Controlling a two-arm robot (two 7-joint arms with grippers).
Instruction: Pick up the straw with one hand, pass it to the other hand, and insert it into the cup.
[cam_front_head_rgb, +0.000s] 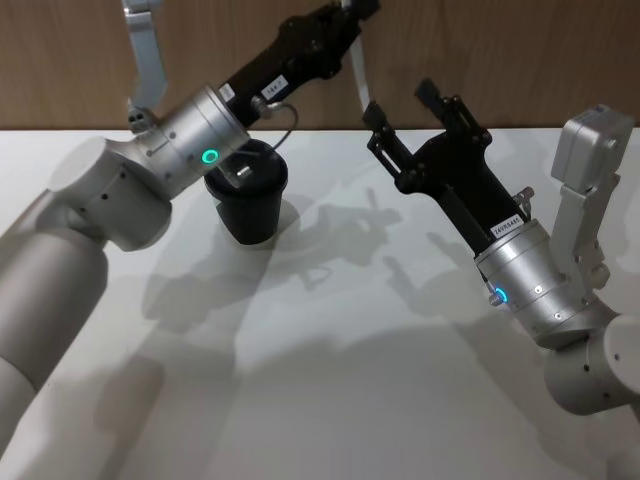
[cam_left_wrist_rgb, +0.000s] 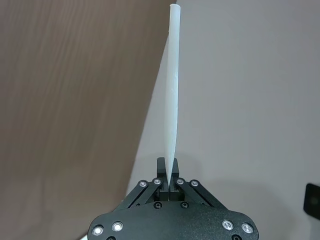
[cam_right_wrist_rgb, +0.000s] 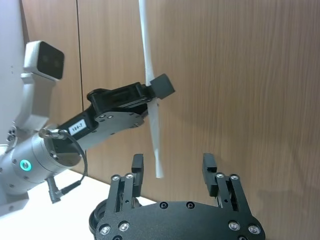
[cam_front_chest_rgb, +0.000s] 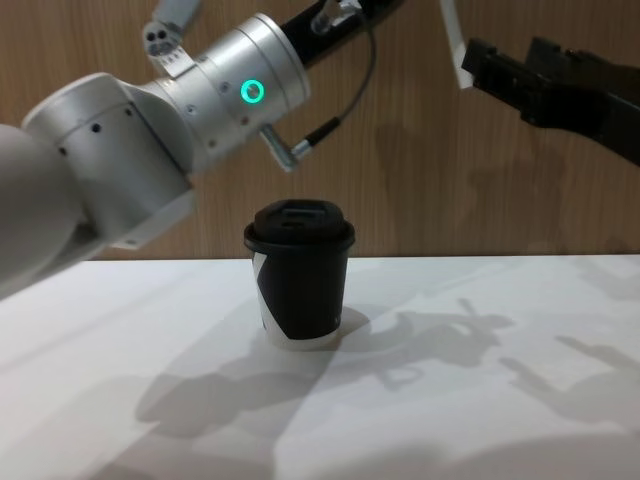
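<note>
The white straw (cam_front_head_rgb: 357, 66) hangs upright above the table's back edge, pinched near its middle by my left gripper (cam_front_head_rgb: 352, 12), which is shut on it. The left wrist view shows the straw (cam_left_wrist_rgb: 172, 100) running out from between the closed fingertips of the left gripper (cam_left_wrist_rgb: 168, 170). My right gripper (cam_front_head_rgb: 398, 102) is open just right of the straw's lower end. In its wrist view the straw (cam_right_wrist_rgb: 151, 95) ends about level with the spread fingertips of the right gripper (cam_right_wrist_rgb: 173, 167), untouched by them. The black lidded cup (cam_front_head_rgb: 247, 195) stands on the table under the left forearm.
A wooden wall (cam_front_head_rgb: 500, 50) rises behind the white table (cam_front_head_rgb: 330, 380). A grey cable (cam_front_chest_rgb: 335, 110) loops from the left wrist above the cup (cam_front_chest_rgb: 300, 270). Open tabletop lies in front of and to the right of the cup.
</note>
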